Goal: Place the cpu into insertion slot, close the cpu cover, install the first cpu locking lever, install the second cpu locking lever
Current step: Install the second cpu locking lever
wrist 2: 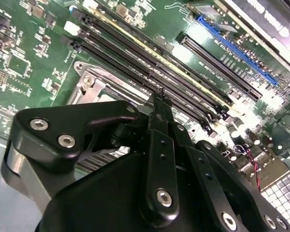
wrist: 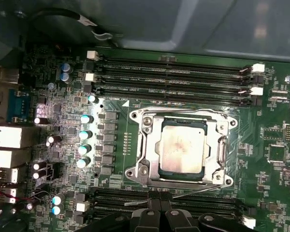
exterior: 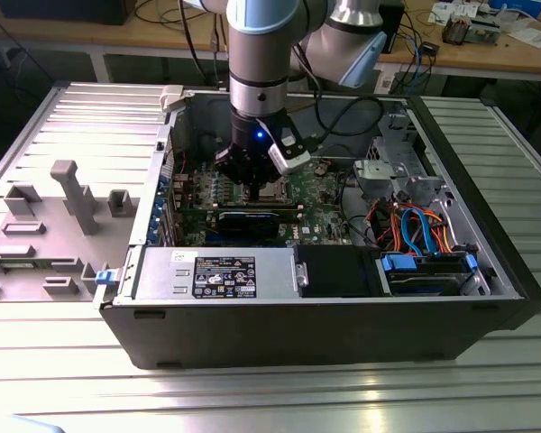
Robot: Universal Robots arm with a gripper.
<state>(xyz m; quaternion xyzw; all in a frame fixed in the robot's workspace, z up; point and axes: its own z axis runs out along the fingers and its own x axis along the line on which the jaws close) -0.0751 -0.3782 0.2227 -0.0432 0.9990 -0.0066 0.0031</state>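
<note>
Gripper (wrist: 157, 212): black fingers at lower centre of the first wrist view, drawn together with no visible gap, nothing held between them; tips poised just beside the socket's near edge.
Locking lever (wrist: 198, 192): thin wire rod along the lower edge of the socket, lying just beyond the fingertips; whether it is latched cannot be told.
Cpu (wrist: 181, 147): seated flat in the insertion slot (wrist: 137, 171), centre of the first wrist view, silver-grey top exposed.
Cpu cover (wrist: 217, 128): silvery frame lying down around the chip; appears closed.
Memory slots (wrist: 174, 79): long black rows above the socket, a second set below it, close beside the fingers.
Computer case (exterior: 298, 329): open chassis, centre of the exterior view, arm reaching down into it.
Risk, judged: fingertips slipping off the thin lever would strike the memory slots or board components; a lever pressed down without hooking its catch would spring back and leave the cover loose.
</note>
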